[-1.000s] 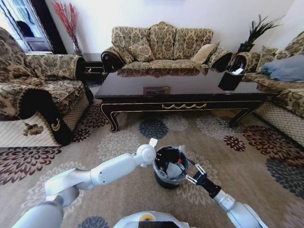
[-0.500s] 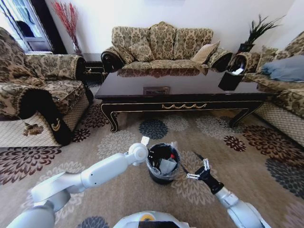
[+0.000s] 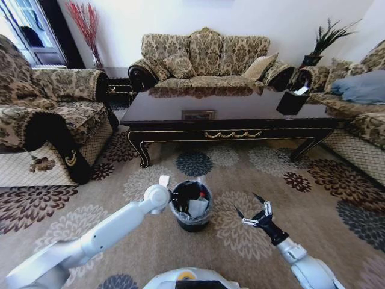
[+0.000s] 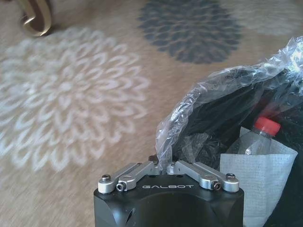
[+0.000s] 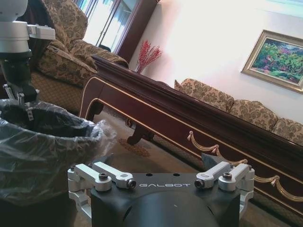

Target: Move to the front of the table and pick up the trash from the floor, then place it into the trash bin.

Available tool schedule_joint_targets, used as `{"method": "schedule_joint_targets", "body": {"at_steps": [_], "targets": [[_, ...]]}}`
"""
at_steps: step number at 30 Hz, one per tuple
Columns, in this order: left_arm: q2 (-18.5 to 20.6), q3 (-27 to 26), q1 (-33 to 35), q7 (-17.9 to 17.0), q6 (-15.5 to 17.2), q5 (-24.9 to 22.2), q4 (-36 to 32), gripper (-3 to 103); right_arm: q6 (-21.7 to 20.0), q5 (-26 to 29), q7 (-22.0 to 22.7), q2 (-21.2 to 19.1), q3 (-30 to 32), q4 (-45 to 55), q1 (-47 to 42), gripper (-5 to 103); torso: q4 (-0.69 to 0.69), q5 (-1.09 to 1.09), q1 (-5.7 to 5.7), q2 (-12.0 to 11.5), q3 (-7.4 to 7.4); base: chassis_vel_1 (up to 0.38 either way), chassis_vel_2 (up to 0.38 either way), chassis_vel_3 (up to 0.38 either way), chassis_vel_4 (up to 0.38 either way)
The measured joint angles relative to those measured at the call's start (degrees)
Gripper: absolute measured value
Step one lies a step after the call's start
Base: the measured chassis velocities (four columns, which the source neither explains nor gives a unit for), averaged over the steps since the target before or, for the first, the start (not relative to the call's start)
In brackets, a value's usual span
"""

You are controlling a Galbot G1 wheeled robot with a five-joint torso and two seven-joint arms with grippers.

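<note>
Left gripper point(image 4: 166, 166) pinching thin translucent liner at rim of small round black bin point(image 3: 191, 221); light, flimsy, tear-prone. Clear red-capped bottle point(image 4: 258, 137) and white napkin point(image 4: 258, 177) inside, beyond jaws. Right gripper point(image 3: 248, 208) spread, apart.

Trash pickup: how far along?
Mostly done. The trash bin already holds a white napkin and a red-capped bottle. In hand: the left gripper is pinched on the bin's plastic liner at the rim. The right gripper hangs open and empty beside the bin. No loose trash shows on the floor before the table. The can can't be confirmed.
</note>
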Motion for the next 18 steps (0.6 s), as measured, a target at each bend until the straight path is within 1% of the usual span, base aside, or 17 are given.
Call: {"method": "schedule_joint_targets", "body": {"at_steps": [2, 3, 6, 8, 9, 12, 18], "targets": [[1.3, -2.9, 2.3, -1.4, 0.0, -1.4, -0.6, 2, 0.0, -0.2, 0.0, 0.0, -0.3, -0.2, 0.1, 100, 0.0, 0.01, 0.0, 0.0, 0.0, 0.0, 0.0, 0.0, 0.0], [1.3, -2.9, 2.3, -1.4, 0.0, -1.4, -0.6, 2, 0.0, -0.2, 0.0, 0.0, -0.3, -0.2, 0.1, 100, 0.0, 0.01, 0.0, 0.0, 0.0, 0.0, 0.0, 0.0, 0.0], [3.2, -5.8, 5.1, -2.3, 0.1, -1.9, -1.5, 2, 0.0, -0.3, 0.0, -0.2, -0.4, -0.3, 0.5, 100, 0.01, 0.01, 0.0, 0.0, 0.0, 0.0, 0.0, 0.0, 0.0], [3.5, -6.7, 5.9, -2.5, 0.2, -2.0, -1.8, 2, 0.0, -0.4, 0.0, -0.2, -0.4, -0.3, 0.6, 100, 0.02, 0.02, 0.0, 0.0, 0.0, 0.0, 0.0, 0.0, 0.0], [4.0, -8.0, 7.3, -2.7, 0.4, -2.1, -2.2, 2, 0.0, -0.6, 0.0, -0.3, -0.5, -0.4, 0.7, 100, 0.02, 0.01, 0.0, 0.0, 0.0, 0.0, 0.0, 0.0, 0.0], [4.7, -10.2, 9.5, -2.6, 0.7, -2.0, -2.4, 2, 0.0, -1.0, -0.1, -0.2, -0.8, -0.4, 0.7, 100, 0.01, 0.01, 0.0, 0.0, 0.0, 0.0, 0.0, 0.0, 0.0], [4.9, -11.6, 11.3, -1.5, 1.1, -0.6, -2.0, 2, 0.2, -1.6, -0.1, 0.1, -1.2, -0.7, 0.7, 100, 0.01, 0.01, 0.0, 0.0, 0.0, 0.0, 0.0, 0.0, 0.0]]}}
